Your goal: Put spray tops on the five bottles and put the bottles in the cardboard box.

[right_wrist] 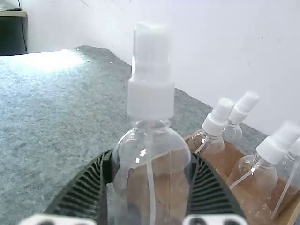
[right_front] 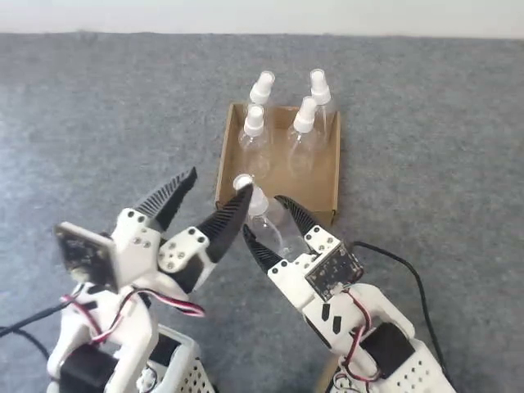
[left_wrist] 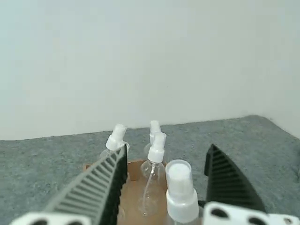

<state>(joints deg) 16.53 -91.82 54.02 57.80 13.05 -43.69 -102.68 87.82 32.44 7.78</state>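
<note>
The held bottle was clear plastic with a round shoulder. It had a white spray top under a pale cap, and a thin dip tube ran down inside it. It stood upright with its long axis vertical and the top uppermost. Which way the nozzle faced could not be told. The right gripper pinched it at the body, one ribbed black finger on each side. From above, the bottle was at the near edge of the box, though whether its base was inside the rim or just outside could not be told. The left gripper hung just beside it with its fingers spread wide, holding nothing; one fingertip was close to the spray top. Four more bottles, all topped, stood upright in the box in two pairs, on the grey carpet.
</note>
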